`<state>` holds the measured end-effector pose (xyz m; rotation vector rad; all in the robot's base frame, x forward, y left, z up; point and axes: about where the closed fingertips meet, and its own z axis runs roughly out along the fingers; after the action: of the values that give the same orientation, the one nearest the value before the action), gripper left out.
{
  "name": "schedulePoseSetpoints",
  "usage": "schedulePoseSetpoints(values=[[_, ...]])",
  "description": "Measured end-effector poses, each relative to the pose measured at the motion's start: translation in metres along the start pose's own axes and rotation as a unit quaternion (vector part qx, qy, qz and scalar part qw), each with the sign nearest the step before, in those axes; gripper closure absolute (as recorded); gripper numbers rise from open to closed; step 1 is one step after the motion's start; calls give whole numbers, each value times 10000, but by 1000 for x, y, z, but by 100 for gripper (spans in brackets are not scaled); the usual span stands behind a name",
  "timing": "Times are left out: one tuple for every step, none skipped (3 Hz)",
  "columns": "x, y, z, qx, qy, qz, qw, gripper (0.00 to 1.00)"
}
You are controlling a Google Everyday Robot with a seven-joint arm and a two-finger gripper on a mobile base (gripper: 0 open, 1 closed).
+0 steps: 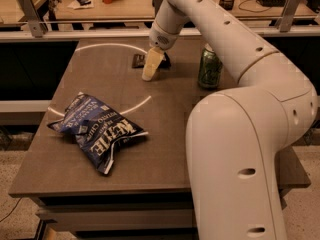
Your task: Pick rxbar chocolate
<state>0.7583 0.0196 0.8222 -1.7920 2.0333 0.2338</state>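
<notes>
The rxbar chocolate lies flat on the worktop, at its far part, directly behind the tool. The tool covers the middle of the bar, so only the dark wrapper shows on both sides of it. The tool is cream-coloured and hangs tilted, with its tip low, close above the worktop and just in front of the bar. I cannot tell if it touches the bar, and I also cannot tell if the tool is wide or narrow; it holds nothing that I can see. To the right of the tool in the view, near it but apart, a green soda can stands upright. In front of the tool and to its left, well apart and nearer to the camera, a large blue Kettle chip bag lies crumpled on the worktop. A thin bright ring of light runs over the worktop surface around the left side of the tool. The white arm comes down to the tool from above and from the right, and its thick lower part fills the right side of the view.
</notes>
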Motion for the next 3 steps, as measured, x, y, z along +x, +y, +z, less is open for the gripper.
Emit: schedulePoseSetpoints(values=[[5,-4,3,-168,-54,167,9997,41],[6,-5,0,-222,-57,208,9995,64],[3,-6,-6,-222,-57,210,9995,88]])
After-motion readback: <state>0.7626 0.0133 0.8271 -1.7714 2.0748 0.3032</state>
